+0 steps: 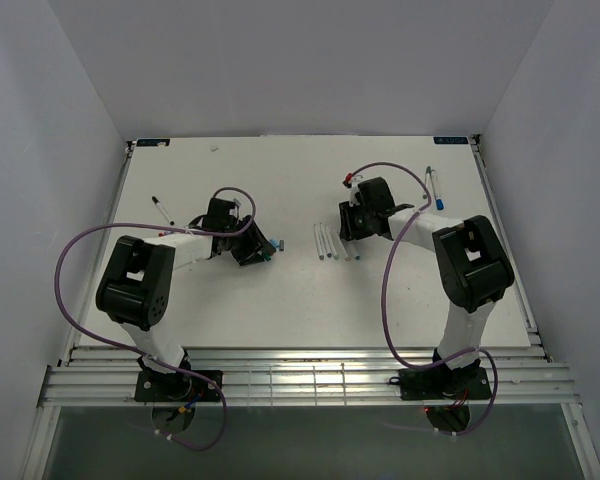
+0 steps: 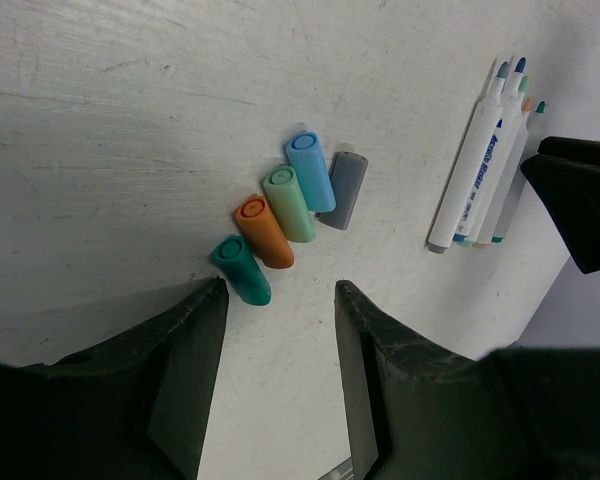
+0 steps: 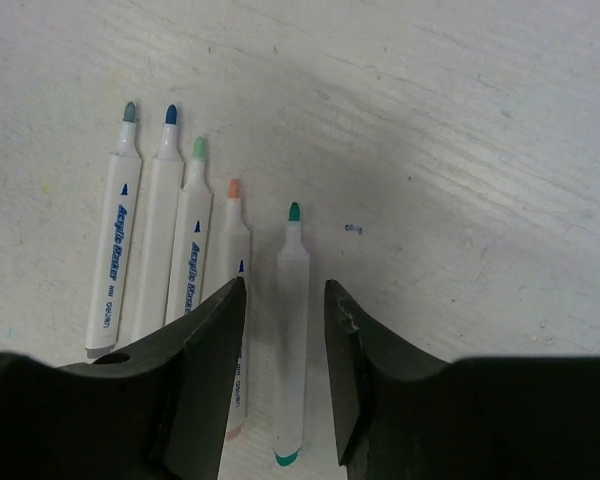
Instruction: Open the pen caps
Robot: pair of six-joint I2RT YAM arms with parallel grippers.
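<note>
Pen caps (image 2: pixel 290 205) lie just ahead of the empty, half-open left gripper (image 2: pixel 280 295).
Right gripper (image 3: pixel 283 288), jaws apart, loosely straddles teal pen (image 3: pixel 292 350) lengthwise.

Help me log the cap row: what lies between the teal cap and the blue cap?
The orange cap and the pale green cap, side by side; the left wrist view shows it.

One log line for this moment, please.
left tool: open, by five loose caps | right tool: open, teal-tipped pen lying between jaws | four other uncapped pens beside it
</note>
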